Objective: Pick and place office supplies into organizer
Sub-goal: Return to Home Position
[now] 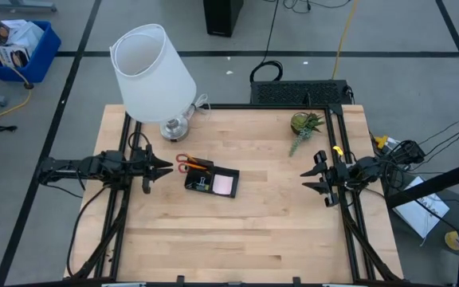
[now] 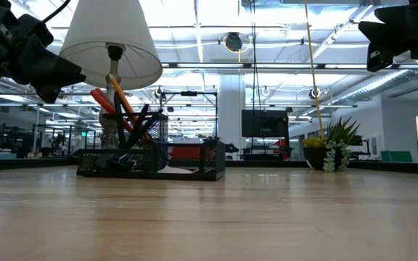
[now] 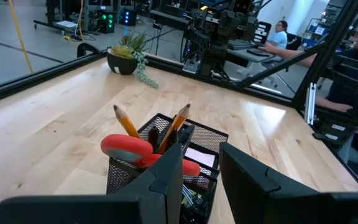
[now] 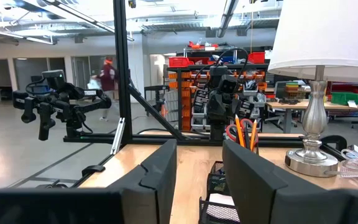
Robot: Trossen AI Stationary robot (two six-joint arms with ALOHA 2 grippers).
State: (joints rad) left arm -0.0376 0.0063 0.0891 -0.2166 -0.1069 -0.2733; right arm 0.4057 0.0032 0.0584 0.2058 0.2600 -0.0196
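Note:
The black mesh organizer (image 1: 212,182) stands on the wooden table, left of centre. Red-handled scissors (image 3: 127,147) and orange pencils (image 3: 180,119) stand upright in its taller section, and a pink sticky-note pad (image 1: 224,185) lies in its low compartment. My left gripper (image 1: 167,168) hovers level just left of the organizer, above the table. It is open, with nothing between its fingers (image 3: 199,163). My right gripper (image 1: 307,180) hangs open at the table's right side, well away from the organizer, and is also seen in its own wrist view (image 4: 197,155).
A white lamp (image 1: 151,72) stands on its silver base (image 1: 174,127) at the far left, close behind the organizer. A small potted plant (image 1: 305,123) sits at the far right. Bare wood stretches across the near half. People are in the room beyond the table (image 3: 281,31).

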